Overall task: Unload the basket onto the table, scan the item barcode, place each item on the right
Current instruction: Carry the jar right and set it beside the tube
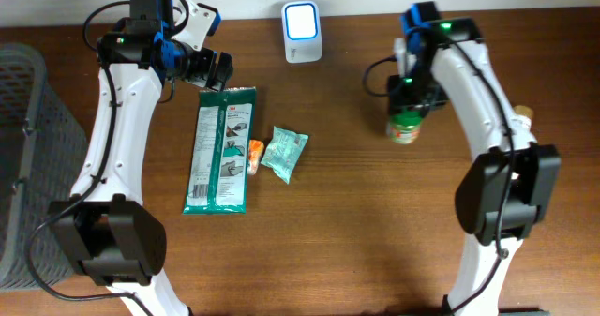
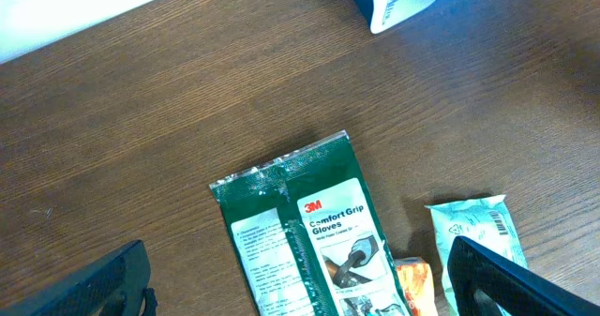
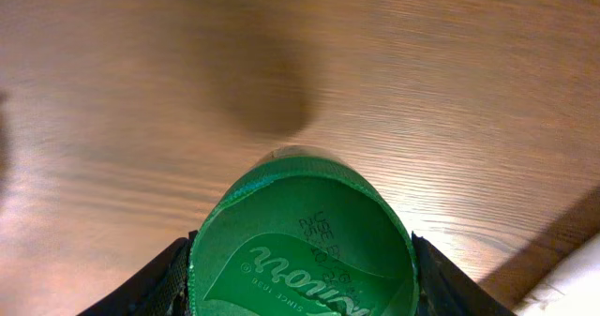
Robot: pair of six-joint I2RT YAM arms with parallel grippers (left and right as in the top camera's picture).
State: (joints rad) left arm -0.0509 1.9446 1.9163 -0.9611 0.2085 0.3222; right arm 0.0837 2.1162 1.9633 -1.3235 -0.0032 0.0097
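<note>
So the whole brown worktop is laid out with the white scanner sitting at the far edge, and I'm placing everything off that. The biggest item, the green gloves pack, is lying flat to the scanner's left and nearer the robot. The left end effector is hanging over its top edge with the jaws spread wide and nothing in them. The thing that's actually in play is the jar, off to the scanner's right and a bit nearer the robot. The right end effector is coming at it from above, roughly half open, with a finger hugging each side of the green lid, so it looks like it's gripping there. I can't tell whether the jar is off the wood yet. My guess on handling: it's rigid, probably glass, so a bit heavy and breakable. The smooth round lid is going to want to twist or slip, so a firm, centred squeeze across the lid is making the most sense. Any barcode is probably on the side label, which is only partly showing, so tilting will be needed.
</note>
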